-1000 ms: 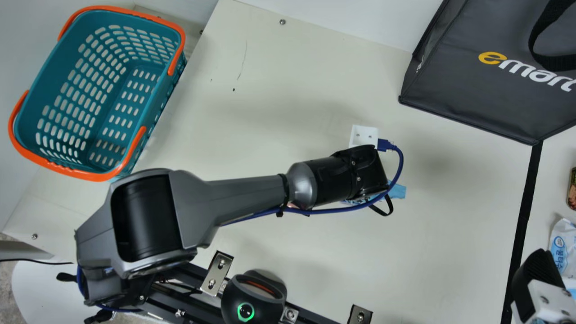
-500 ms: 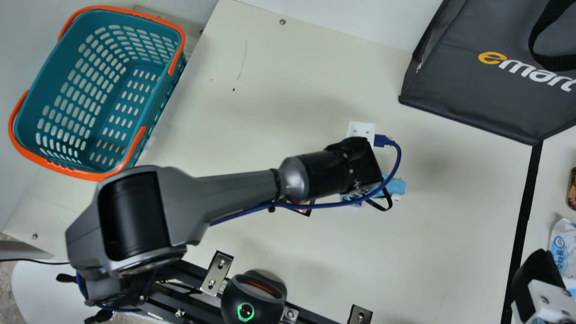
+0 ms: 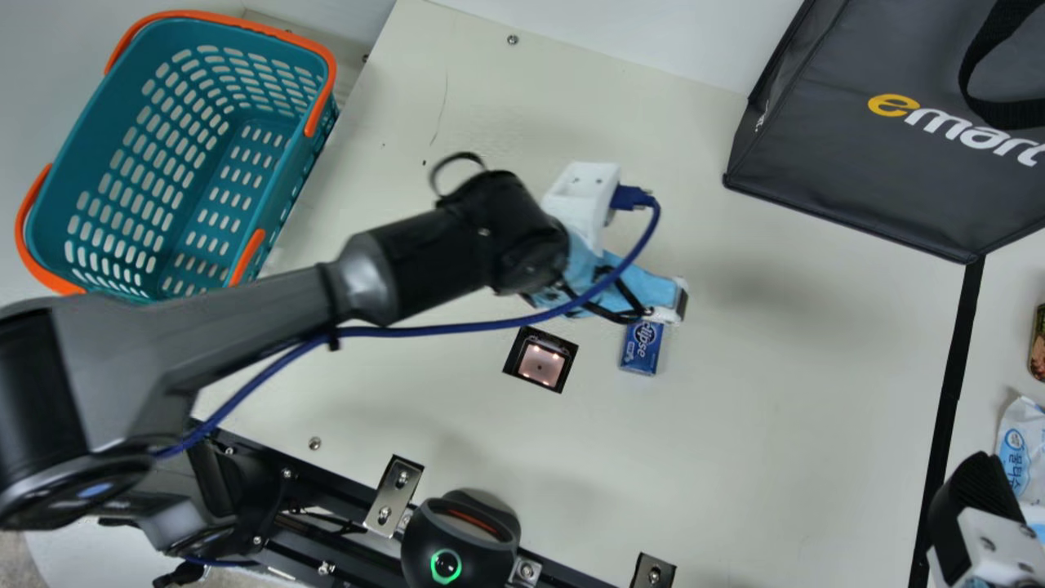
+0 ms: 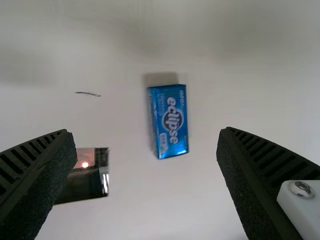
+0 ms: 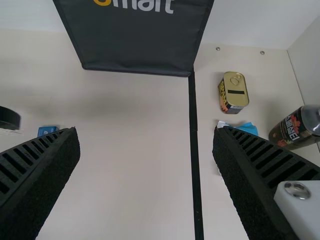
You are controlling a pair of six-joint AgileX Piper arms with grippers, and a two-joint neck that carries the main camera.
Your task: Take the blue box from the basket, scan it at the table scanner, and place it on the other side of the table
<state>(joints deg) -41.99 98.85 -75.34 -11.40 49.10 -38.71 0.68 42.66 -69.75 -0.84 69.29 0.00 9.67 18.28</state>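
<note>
The main view looks steeply down from above the table (image 3: pixel 784 457), which lies askew in it, and takes in the basket (image 3: pixel 86 155) at the left edge and part of the bag (image 3: pixel 833 139) by the far edge. The left wrist view hangs much closer, facing almost straight down on the blue box (image 4: pixel 169 121) and part of the table scanner (image 4: pixel 90 175); the main view shares both. The right wrist view looks down at a slant toward the far edge and far right corner, from farther off than the left one. It shares the bag and black strip (image 5: pixel 195 150) with the main view.
</note>
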